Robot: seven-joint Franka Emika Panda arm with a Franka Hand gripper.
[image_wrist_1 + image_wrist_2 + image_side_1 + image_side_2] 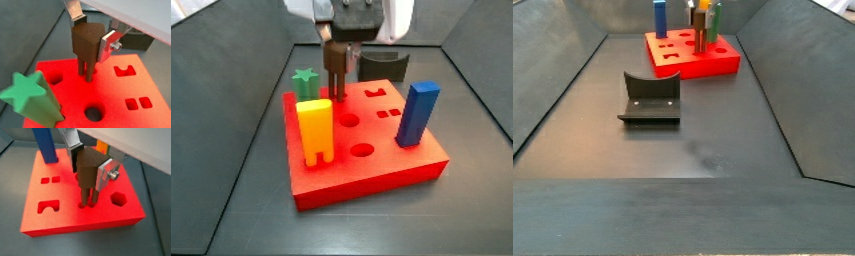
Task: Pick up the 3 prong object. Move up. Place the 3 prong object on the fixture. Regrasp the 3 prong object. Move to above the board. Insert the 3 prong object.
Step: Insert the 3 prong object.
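The claw (93, 170) hangs over the red board (67, 215), its silver fingers (105, 172) clamped on the dark-brown 3 prong object (85, 170). In both wrist views the prongs reach down to the board's top, their tips at or just inside the small round holes, though I cannot tell how deep they sit. The fixture (651, 99) stands bare on the counter, well apart from the board, nearer in a side view. So the pick-up, the fixture stop and the regrasp look done; what seems left is pressing the piece home and letting go. A green star (30, 95), a blue block (417, 113) and an orange-yellow block (314, 130) already stand in the board.
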